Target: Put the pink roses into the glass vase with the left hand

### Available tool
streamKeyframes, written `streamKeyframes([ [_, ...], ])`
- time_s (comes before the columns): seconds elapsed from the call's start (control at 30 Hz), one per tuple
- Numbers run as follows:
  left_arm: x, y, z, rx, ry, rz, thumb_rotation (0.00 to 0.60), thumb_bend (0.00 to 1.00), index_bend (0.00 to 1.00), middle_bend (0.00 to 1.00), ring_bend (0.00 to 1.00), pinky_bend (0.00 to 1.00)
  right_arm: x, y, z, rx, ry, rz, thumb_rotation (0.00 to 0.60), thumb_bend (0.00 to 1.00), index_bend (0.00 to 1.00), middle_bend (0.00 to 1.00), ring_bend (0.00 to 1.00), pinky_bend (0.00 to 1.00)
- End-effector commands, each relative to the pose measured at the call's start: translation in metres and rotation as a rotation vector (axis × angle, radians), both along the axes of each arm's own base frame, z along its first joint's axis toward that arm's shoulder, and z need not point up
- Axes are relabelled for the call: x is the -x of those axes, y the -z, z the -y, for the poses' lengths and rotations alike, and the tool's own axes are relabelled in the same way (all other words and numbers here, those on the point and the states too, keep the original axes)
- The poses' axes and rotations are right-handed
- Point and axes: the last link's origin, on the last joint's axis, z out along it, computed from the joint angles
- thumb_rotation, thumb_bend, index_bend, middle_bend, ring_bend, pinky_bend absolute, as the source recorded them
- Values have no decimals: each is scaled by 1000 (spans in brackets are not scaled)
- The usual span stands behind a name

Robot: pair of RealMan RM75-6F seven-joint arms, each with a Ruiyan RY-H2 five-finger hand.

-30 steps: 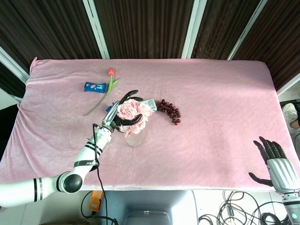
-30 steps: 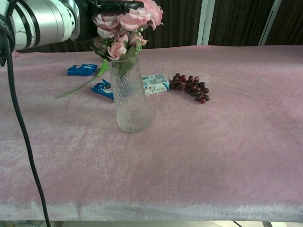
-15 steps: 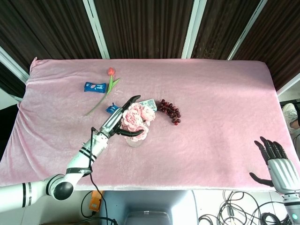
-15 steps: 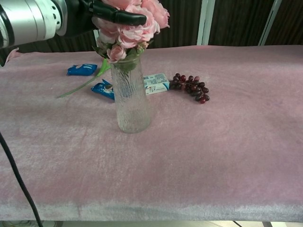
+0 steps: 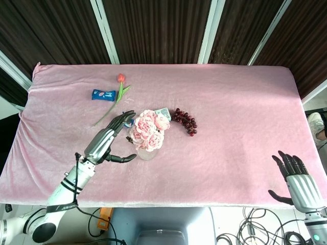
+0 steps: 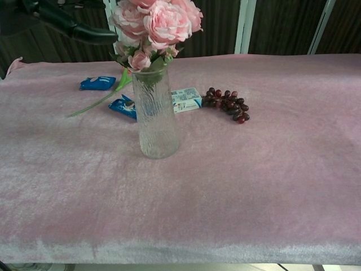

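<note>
The pink roses [image 5: 147,135] [image 6: 156,22] stand in the ribbed glass vase [image 6: 155,116] [image 5: 146,152] near the table's middle, blooms above the rim. My left hand [image 5: 107,142] hovers just left of the bouquet, fingers spread, holding nothing and apart from the flowers. In the chest view only dark fingertips [image 6: 84,34] of it show at the top left. My right hand [image 5: 299,184] is open at the table's near right edge, far from the vase.
A single red tulip [image 5: 117,92] and a blue packet [image 5: 103,95] lie at the back left. Another blue packet [image 6: 122,106], a small carton [image 6: 185,100] and a bunch of dark grapes [image 6: 228,104] lie just behind the vase on the pink cloth [image 5: 240,122].
My left hand let go of the roses and drew back to the left and toward me. The bouquet stays standing in the vase. The right hand barely shifted.
</note>
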Motion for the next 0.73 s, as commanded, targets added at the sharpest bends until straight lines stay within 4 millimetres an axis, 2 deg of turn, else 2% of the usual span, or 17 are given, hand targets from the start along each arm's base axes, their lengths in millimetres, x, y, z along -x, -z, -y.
streamKeyframes([
  [0.03,64,-22,23,-171,-5,-296,600,219,0,0,0,0,0,0,-1,0,-3,-1,600,297,0,0,0,0],
  [0.17,132,-38,48,-360,-82,-562,600,257,0,0,0,0,0,2,-2,7,3,-10,600,297,0,0,0,0],
  [0.2,152,-37,57,-391,-119,-609,600,257,0,0,0,0,0,3,-1,11,5,-14,600,297,0,0,0,0],
  [0.4,226,-16,93,-490,-216,-688,600,270,0,0,0,0,2,12,5,18,27,-48,600,298,0,0,0,0],
  [0.5,248,-2,100,-503,-220,-742,600,284,0,0,0,0,4,15,10,25,48,-64,600,297,0,0,0,0],
  [0.63,252,6,98,-456,-220,-724,600,294,0,0,0,0,7,16,13,37,68,-74,600,298,0,0,0,0],
  [0.73,249,6,95,-492,-200,-744,600,294,0,0,0,0,8,14,12,44,74,-77,600,298,0,0,0,0],
])
